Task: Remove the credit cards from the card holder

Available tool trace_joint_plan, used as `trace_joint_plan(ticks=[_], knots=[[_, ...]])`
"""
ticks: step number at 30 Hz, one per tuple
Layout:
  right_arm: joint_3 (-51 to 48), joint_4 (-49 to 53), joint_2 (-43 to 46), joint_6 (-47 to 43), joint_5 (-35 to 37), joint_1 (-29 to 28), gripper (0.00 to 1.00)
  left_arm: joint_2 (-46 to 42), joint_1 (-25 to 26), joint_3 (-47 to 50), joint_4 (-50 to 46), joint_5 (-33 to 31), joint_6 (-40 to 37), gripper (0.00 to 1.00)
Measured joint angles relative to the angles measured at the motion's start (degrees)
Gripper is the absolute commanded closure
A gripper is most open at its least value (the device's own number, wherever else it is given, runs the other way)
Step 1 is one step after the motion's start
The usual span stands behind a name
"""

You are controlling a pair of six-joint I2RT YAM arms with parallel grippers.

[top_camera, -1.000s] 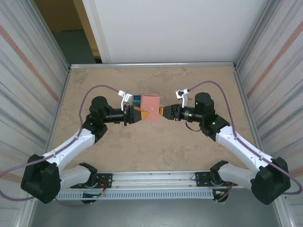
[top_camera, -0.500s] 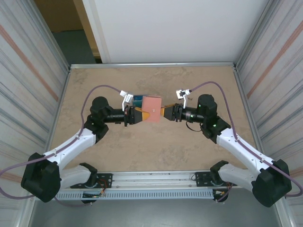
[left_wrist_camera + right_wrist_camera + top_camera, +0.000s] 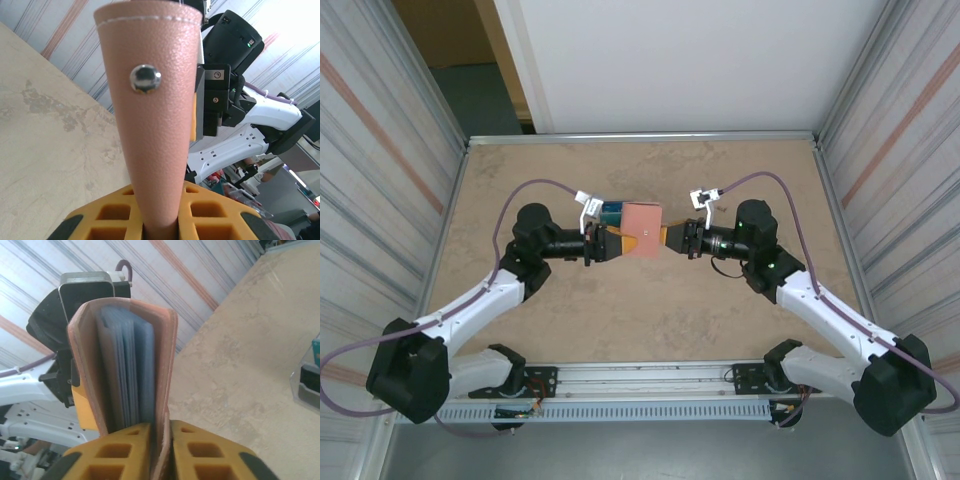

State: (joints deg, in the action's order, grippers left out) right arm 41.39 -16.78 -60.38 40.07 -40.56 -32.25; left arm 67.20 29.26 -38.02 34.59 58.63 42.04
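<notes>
Right tool [image 3: 160, 434] clamps card holder [image 3: 167, 370] — wrist shows pockets [image 3: 127, 370], left wrist snap [image 3: 145, 77].

Reaching inward from either side, elbows bowed outward, wrists levelled and pointing straight at each other. Clamping the left gripper [image 3: 616, 243] on one edge of the card holder [image 3: 642, 228]. Pinching the right gripper [image 3: 666, 236] on the opposite edge, yellow fingers [image 3: 120, 450] nearly meeting around one flap.

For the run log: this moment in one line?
left gripper: shut on salmon-pink leather-like folding card holder | right gripper: shut on its other flap | holder: partly open
</notes>
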Motion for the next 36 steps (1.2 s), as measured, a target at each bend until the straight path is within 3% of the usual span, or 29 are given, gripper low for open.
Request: trace_joint_plan(ticks=[2, 9, 19, 36], knots=[[0.0, 0.2, 0.0, 0.1, 0.6, -0.1, 1.00, 0.0, 0.0, 0.0, -0.1, -0.3, -0.2, 0.77], [0.3, 5.2, 0.3, -1.7, 4.3, -4.6, 1.00, 0.6, 2.4, -0.4, -3.8, -2.1, -2.8, 0.34], [1.7, 16.9, 2.8, -2.0, 16.5, -4.9, 1.00, 1.8, 2.3, -0.5, -7.2, -5.3, -4.9, 0.04], [6.1, 26.0, 4.2, -3.3, 29.5, -9.7, 1.00, 4.4, 6.5, -4.6, -16.7, -13.4, -11.3, 0.01]])
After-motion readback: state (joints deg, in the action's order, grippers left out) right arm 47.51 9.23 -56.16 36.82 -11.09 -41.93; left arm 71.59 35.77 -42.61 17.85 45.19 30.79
